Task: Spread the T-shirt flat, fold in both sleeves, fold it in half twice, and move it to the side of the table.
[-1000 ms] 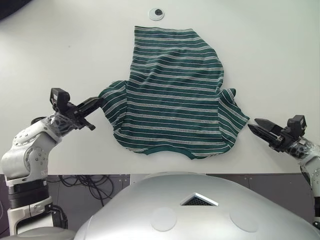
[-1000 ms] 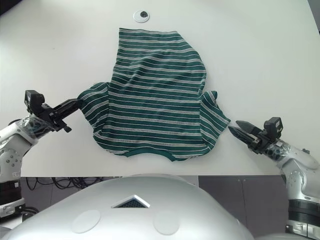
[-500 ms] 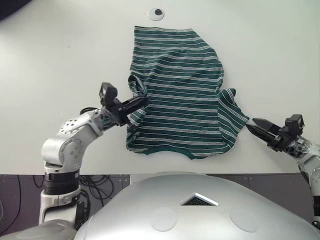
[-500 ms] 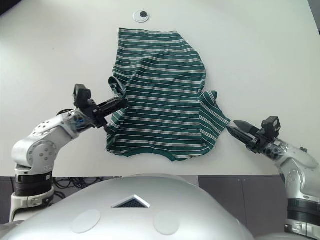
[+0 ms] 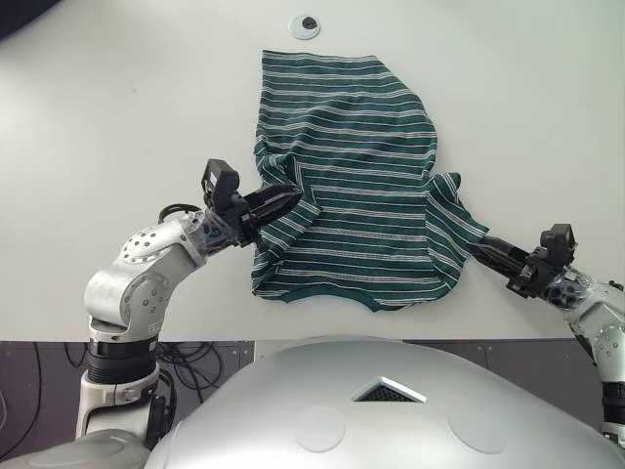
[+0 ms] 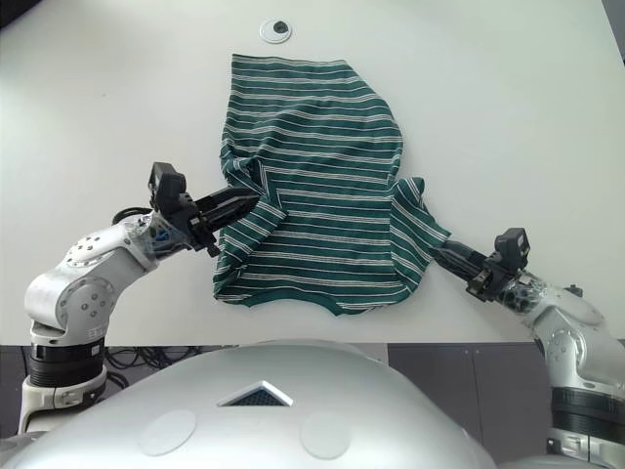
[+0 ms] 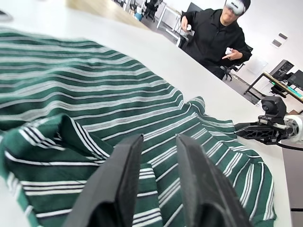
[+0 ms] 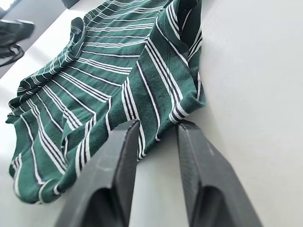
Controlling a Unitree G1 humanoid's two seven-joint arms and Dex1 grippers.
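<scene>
A dark green T-shirt (image 5: 347,166) with white stripes lies on the white table (image 5: 117,107), its hem at the far end. My left gripper (image 5: 290,202) is shut on the left sleeve (image 5: 276,188) and holds it folded in over the shirt's body; in the left wrist view the striped cloth bunches up at its fingertips (image 7: 158,142). The right sleeve (image 5: 451,210) lies crumpled, spread out to the right. My right gripper (image 5: 477,250) sits low on the table at that sleeve's outer edge, open, with the cuff just between its fingers (image 8: 158,125).
A small round white disc (image 5: 306,26) with a dark centre lies beyond the shirt's far edge. The table's front edge (image 5: 195,340) runs close below the shirt's collar end. Bare tabletop stretches to the left and right of the shirt.
My left gripper has dragged the left sleeve from the table in over the shirt's body. My right gripper has moved left, up to the right sleeve's edge.
</scene>
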